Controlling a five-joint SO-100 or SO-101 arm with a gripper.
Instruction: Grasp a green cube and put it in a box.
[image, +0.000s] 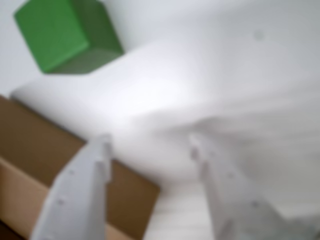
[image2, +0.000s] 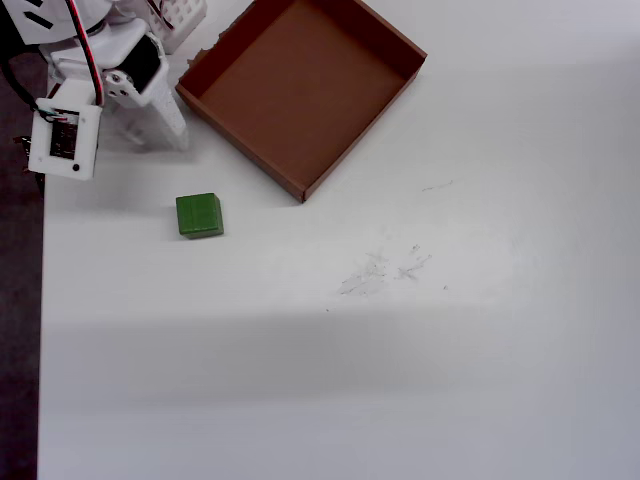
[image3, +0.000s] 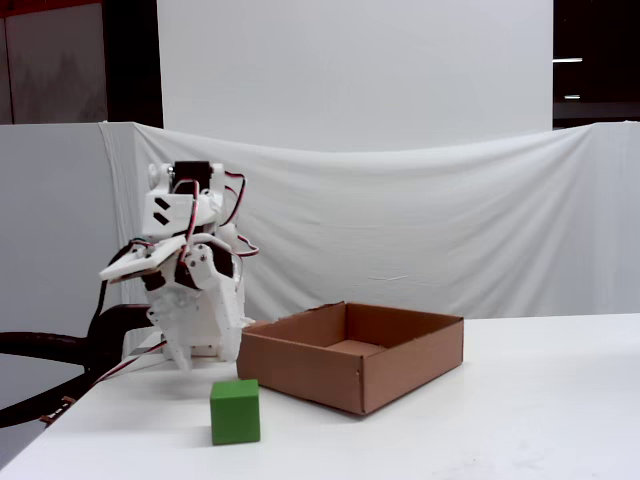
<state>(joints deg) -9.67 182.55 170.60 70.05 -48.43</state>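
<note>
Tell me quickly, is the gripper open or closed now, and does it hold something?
Gripper: open, holding nothing; the green cube lies on the table.

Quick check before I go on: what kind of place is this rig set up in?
Probably a makeshift lab or hobby test bench, not a home. A plain white table carries only the green cube and the box; a white sheet hangs as a backdrop behind; the arm's wiring is exposed, its tool open.

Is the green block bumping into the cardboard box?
Apart. The overhead view shows bare white table between the green block and the box; the pincer isn't touching the block either.
</note>
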